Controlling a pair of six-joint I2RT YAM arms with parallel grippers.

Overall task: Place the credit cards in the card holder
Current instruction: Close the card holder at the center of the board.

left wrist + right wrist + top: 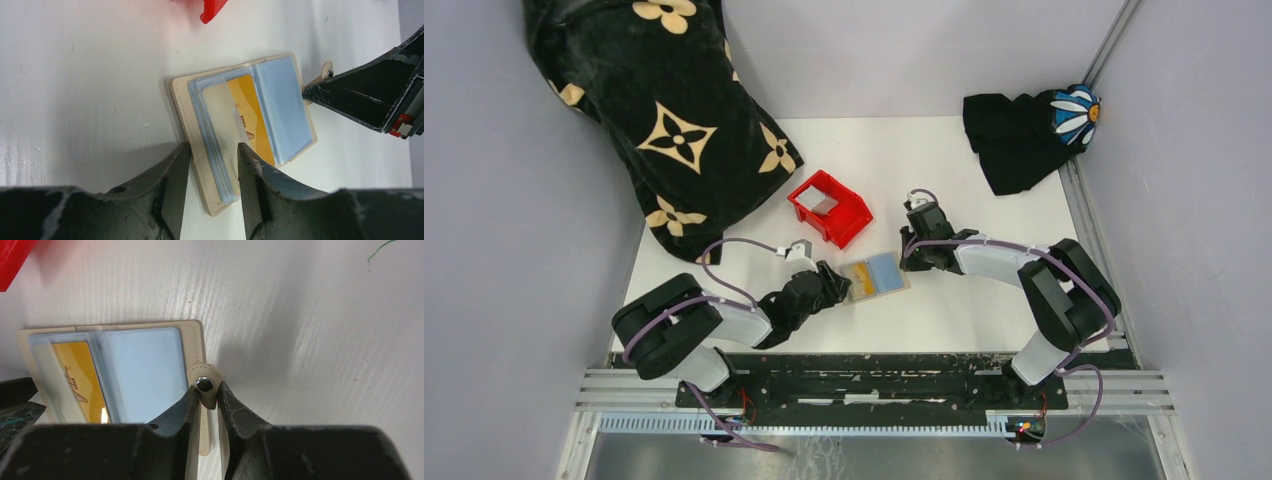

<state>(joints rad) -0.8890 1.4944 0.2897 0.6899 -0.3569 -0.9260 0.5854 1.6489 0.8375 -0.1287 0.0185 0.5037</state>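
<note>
The card holder lay open and flat on the white table, between the two grippers, with its clear sleeves facing up. A yellow card sat in one sleeve. It was partly covered by a pale, see-through flap or card; which of the two could not be told. The snap tab stuck out from the holder's edge on the right arm's side. The right gripper had its jaws nearly together on that tab, a fingertip against each side. The left gripper stood at the opposite edge with its jaws about half open, one finger over the beige cover and the other over the sleeves. Whether they pinched anything could not be told. Just behind the holder stood a red bin with something pale grey and flat inside. Farther back, a black cloth with beige flowers lay at the left. A second black cloth, bearing a blue and white daisy, lay in the right corner.
</note>
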